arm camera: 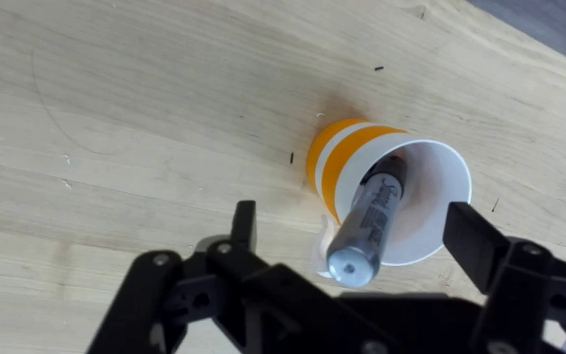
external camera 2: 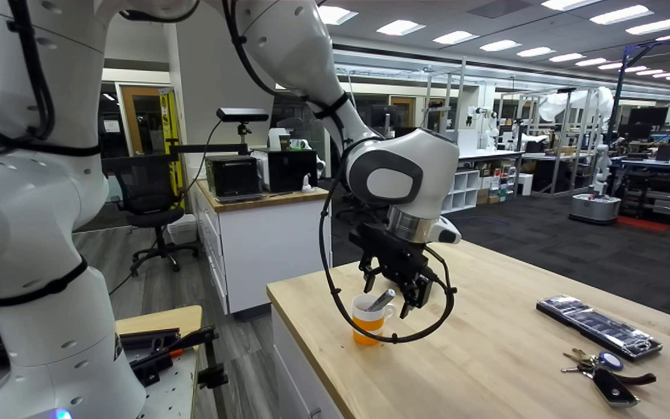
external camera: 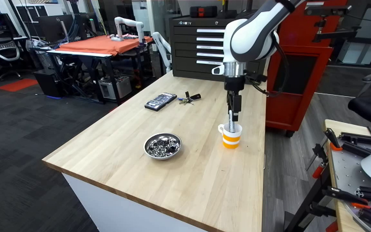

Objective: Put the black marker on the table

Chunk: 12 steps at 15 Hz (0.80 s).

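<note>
Right of centre in the wrist view, the marker [arm camera: 367,227] leans in the cup [arm camera: 351,156], its upper end between the parted fingers [arm camera: 474,241] of the gripper [arm camera: 354,222], and the lower-right finger, overlapping the cup, could, if too low, snag it on closing and topple it.

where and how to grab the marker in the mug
I'd grip the marker by its upper barrel, coming from above with the open gripper straddling it: that end sticks out, tilted, above the orange-striped mug, whose wall encloses the rest.
</note>
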### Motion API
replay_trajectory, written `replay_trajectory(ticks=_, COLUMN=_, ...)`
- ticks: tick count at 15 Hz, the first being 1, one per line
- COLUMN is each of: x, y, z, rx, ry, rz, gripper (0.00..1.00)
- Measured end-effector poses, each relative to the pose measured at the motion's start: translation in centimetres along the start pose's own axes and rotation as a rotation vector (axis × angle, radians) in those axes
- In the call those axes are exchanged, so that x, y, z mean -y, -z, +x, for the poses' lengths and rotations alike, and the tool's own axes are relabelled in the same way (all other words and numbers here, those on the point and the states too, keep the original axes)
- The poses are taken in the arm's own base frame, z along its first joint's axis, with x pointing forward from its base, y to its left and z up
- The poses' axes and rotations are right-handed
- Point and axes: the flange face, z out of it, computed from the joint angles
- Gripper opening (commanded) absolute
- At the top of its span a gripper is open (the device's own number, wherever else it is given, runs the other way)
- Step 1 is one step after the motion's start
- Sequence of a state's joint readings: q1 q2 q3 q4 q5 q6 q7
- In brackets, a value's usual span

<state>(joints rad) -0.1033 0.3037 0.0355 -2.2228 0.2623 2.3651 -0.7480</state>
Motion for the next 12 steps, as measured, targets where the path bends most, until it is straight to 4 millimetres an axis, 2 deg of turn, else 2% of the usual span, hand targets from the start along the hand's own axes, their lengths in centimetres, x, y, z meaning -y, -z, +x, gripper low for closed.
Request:
replay_trajectory(ticks=8, x=-0.1, y=0.5, z=0.5, rx=-0.017, ry=0.013, rz=0.000, gripper=0.14)
replay_trajectory(ticks=11, x=0.1, y=1.0, z=0.9, rx=-0.027, ry=0.012, rz=0.005, gripper=0.05)
replay_trajectory(ticks=12, x=0.2, y=1.1, z=1.0, rx=-0.029, ry=0.012, rz=0.010, gripper=0.07)
